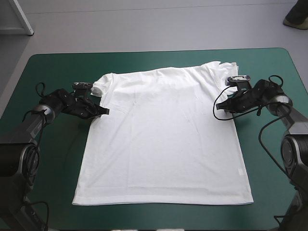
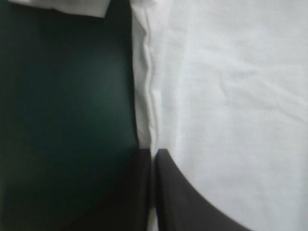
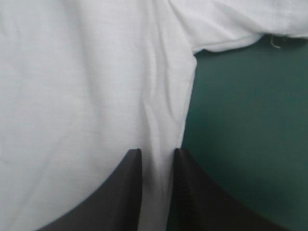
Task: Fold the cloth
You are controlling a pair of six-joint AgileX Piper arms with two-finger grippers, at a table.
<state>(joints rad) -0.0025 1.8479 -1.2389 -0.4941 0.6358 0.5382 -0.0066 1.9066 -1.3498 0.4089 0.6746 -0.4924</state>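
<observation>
Count of items: worktop (image 1: pixel 48 77), 1, teal-green cover.
T-shirt (image 1: pixel 163 139): 1, white. Pincers: 2 in all, one left pincer (image 1: pixel 103 112), one right pincer (image 1: pixel 219 105). Fingers (image 3: pixel 120 192): 2 per pincer, black.

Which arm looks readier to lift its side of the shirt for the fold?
Left, narrowly. The left gripper is pinched tight on the side seam of the T-shirt; the right gripper is still closing over its edge. Both probably lift together.
</observation>
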